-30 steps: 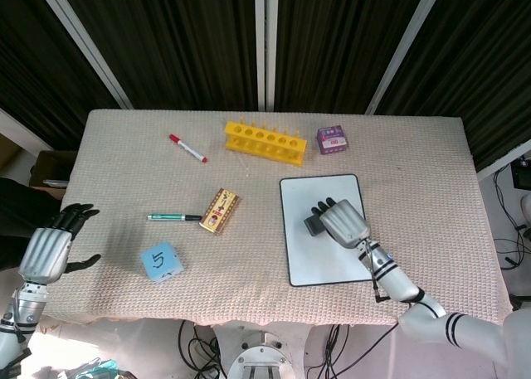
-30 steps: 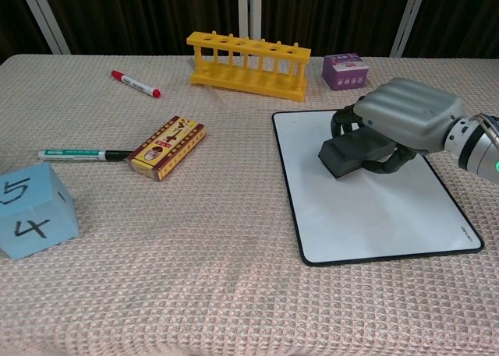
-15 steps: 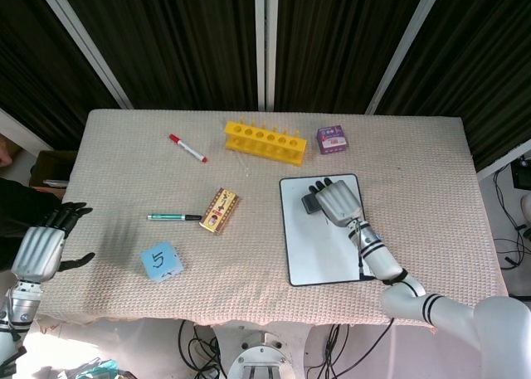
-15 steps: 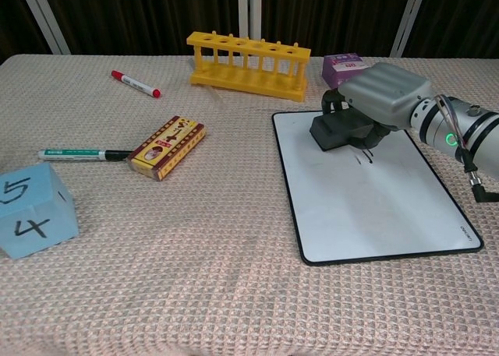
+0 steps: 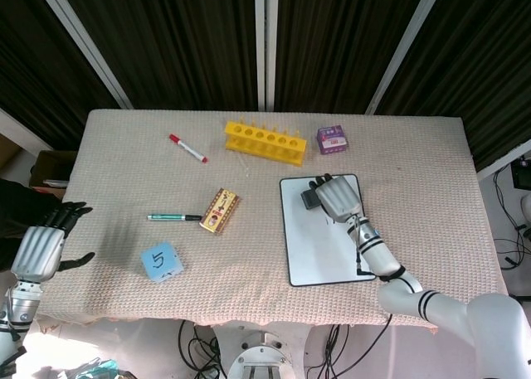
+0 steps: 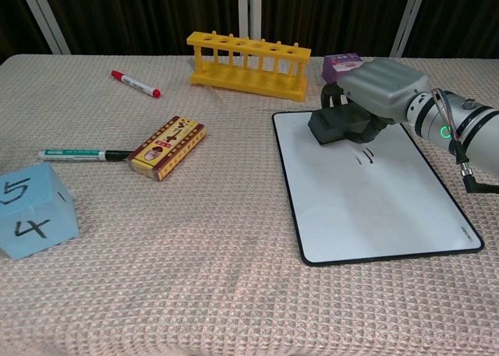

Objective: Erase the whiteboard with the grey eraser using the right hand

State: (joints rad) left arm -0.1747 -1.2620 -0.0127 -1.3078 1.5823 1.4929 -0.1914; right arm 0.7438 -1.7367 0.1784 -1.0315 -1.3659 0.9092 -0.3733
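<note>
Chest view, yellow rack (image 6: 246, 64) holes hold nothing

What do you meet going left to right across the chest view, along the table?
Light blue numbered cube → black-capped marker pen → red-capped white marker → yellow patterned small box → yellow plastic test-tube rack → white whiteboard with black rim.

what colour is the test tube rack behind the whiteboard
Yellow. The test tube rack shows best in the chest view.
</note>
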